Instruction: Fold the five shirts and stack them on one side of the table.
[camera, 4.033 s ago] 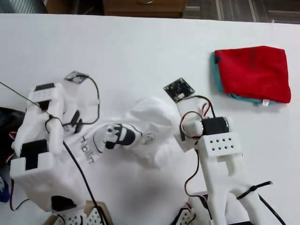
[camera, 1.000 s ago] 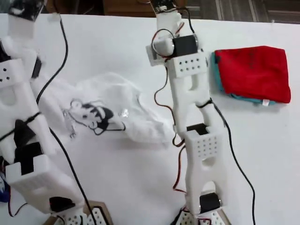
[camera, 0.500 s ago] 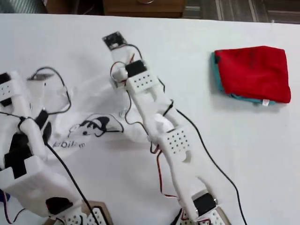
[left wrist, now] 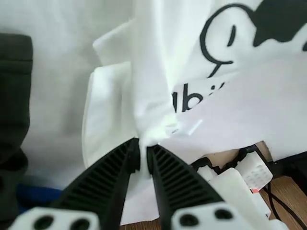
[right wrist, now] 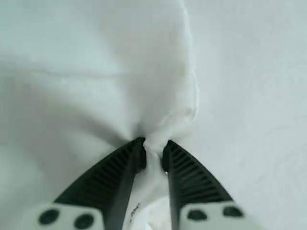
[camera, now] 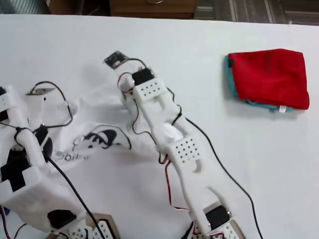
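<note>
Left gripper (left wrist: 143, 155) and right gripper (right wrist: 152, 154), each clamped on a bunched fold of the white shirt (camera: 99, 139). The fabric gathers between each pair of jaws and fans out beyond them.

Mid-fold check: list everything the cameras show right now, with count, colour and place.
white shirt: 1, white with black print, crumpled on the table, left part of the high view
red shirt: 1, red, folded, far right, on top of the teal shirt
teal shirt: 1, teal, folded under the red shirt, edges showing
table: 1, white, under everything
left gripper: 1, black fingers, shut on the white shirt
right gripper: 1, black fingers, shut on the white shirt
</note>
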### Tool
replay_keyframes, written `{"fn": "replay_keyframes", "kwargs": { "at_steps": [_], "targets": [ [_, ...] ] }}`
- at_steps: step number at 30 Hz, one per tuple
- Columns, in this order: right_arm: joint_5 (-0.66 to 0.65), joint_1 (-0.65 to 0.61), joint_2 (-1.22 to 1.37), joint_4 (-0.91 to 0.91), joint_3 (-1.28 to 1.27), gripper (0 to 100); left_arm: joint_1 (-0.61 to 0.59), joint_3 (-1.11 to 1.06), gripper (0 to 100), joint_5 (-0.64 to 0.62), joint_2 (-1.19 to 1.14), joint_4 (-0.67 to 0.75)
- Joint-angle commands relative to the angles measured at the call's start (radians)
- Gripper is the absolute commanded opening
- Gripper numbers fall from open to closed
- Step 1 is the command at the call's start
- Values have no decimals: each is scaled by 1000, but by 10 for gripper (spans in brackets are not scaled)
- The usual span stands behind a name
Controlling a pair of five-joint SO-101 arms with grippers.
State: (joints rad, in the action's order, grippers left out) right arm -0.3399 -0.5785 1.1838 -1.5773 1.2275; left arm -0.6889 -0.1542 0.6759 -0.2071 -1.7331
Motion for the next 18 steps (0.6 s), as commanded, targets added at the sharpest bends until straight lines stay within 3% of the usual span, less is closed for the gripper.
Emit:
{"fn": "replay_keyframes", "kwargs": {
  "at_steps": [1, 7, 10, 18],
  "targets": [
    [-49, 5, -16, -97, 21, 22, -8, 7, 28, 6, 14, 6],
    [-49, 62, -94, -194, 147, 19, 2, 10, 28, 5, 14, 6],
    [-49, 97, -194, -196, 89, 19, 25, 45, 28, 2, 14, -8],
    [17, 124, -742, -151, -663, 20, 84, 163, 28, -80, 14, -48]
  ]
}}
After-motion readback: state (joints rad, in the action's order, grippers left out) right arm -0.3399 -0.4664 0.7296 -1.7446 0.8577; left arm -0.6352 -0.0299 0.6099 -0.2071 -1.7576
